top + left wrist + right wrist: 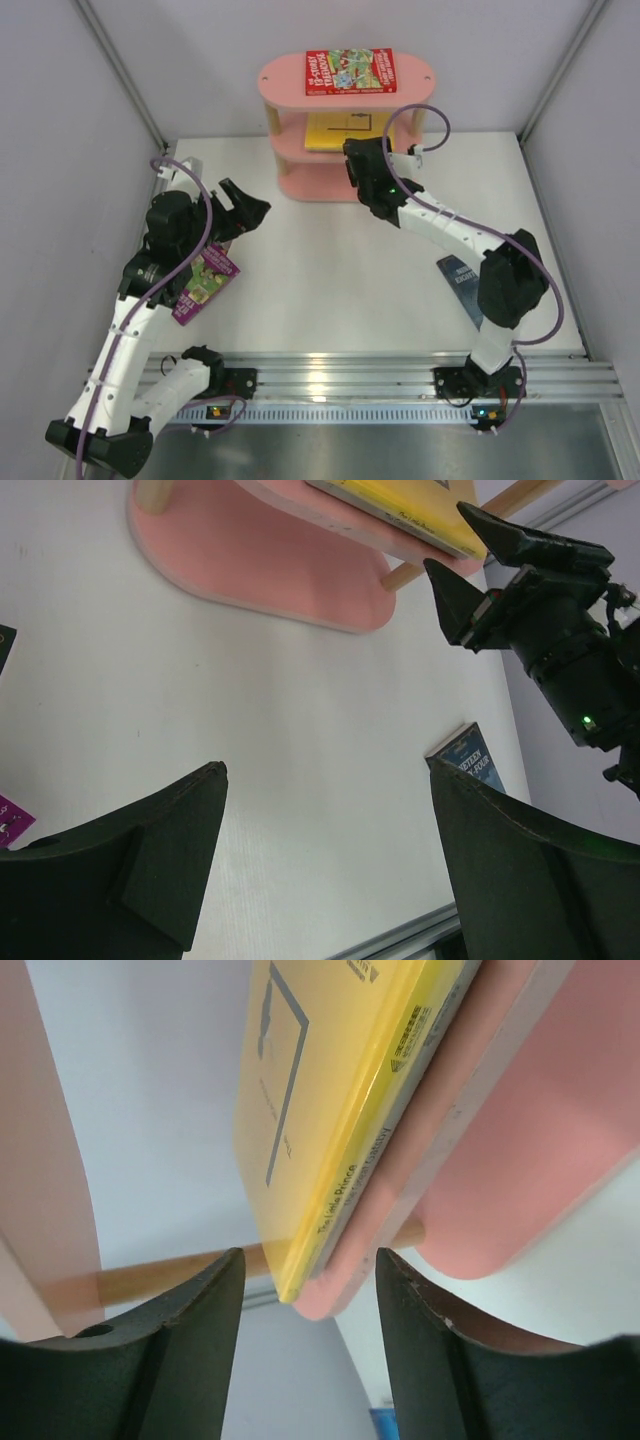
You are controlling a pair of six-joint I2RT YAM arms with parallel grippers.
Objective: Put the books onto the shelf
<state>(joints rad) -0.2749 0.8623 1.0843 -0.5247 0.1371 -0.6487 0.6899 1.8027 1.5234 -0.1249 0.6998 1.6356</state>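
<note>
Yellow book (300, 1110): flat on shelf (282, 78), middle tier. Right pincer (310, 1260) parted, astride its near corner; retreat straight, without dragging it. Left pincer (328, 775) wide, empty.

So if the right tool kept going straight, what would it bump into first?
Probably the yellow book on the pink shelf; it sits right ahead of the right tool.

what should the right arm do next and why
Probably draw the right gripper straight back from the shelf. Its jaws stand open, the yellow book already lies on the middle tier, and a dark blue book lies on the table beside that arm.
</note>
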